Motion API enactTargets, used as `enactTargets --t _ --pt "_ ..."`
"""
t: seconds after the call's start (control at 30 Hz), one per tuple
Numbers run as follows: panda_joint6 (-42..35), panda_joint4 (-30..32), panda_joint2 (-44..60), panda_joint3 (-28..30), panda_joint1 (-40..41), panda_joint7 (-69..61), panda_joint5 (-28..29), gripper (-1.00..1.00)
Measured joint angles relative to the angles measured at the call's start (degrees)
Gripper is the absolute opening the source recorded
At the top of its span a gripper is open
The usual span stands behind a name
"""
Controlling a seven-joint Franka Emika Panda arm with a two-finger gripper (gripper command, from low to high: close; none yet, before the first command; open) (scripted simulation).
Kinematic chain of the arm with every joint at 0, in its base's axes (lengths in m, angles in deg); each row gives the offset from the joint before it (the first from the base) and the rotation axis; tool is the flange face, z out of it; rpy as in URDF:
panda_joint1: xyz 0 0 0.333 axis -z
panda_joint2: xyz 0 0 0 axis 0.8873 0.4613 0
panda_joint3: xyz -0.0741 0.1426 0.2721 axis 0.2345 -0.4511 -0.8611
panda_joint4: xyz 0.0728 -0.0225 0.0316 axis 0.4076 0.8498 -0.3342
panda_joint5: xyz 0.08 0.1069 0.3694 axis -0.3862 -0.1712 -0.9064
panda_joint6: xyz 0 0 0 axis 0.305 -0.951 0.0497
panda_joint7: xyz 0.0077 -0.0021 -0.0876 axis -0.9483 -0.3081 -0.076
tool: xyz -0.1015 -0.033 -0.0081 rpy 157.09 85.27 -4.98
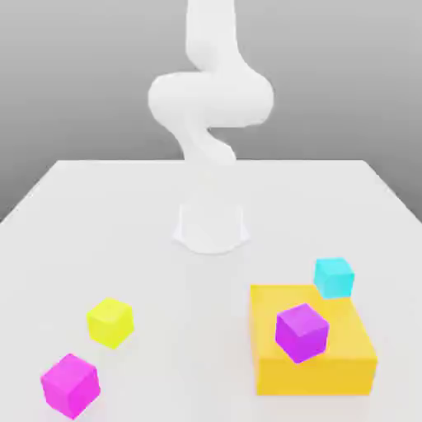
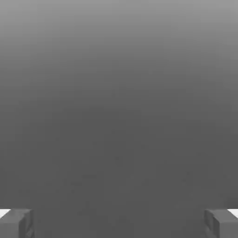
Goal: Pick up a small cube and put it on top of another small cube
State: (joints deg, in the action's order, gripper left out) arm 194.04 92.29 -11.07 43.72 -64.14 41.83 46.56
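Observation:
The small magenta-pink cube (image 1: 70, 384) rests on the white table (image 1: 124, 206) near the front, at the exterior view's left. A yellow cube (image 1: 110, 321) of about the same size sits just behind it and slightly to the right. The white arm (image 1: 210, 99) rises from its base at the table's middle back and folds high above. In the hand view my gripper (image 2: 119, 223) is open, with its two grey fingertips (image 2: 16, 223) far apart and nothing but plain grey background between them.
A large flat orange-yellow block (image 1: 313, 346) lies at the front of the exterior view's right. A darker purple cube (image 1: 302, 331) sits on top of it, and a cyan cube (image 1: 334, 277) stands at its back corner. The round base (image 1: 211, 227) stands mid-table.

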Motion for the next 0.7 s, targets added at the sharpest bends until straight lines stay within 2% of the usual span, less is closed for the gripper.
enactTargets --t 0.4,0.7 --pt "7.21 2.05 19.97 12.86 -5.44 -27.82 -0.09 0.0" --pt "12.47 3.55 35.46 20.67 -6.99 -52.42 -5.8 0.0"
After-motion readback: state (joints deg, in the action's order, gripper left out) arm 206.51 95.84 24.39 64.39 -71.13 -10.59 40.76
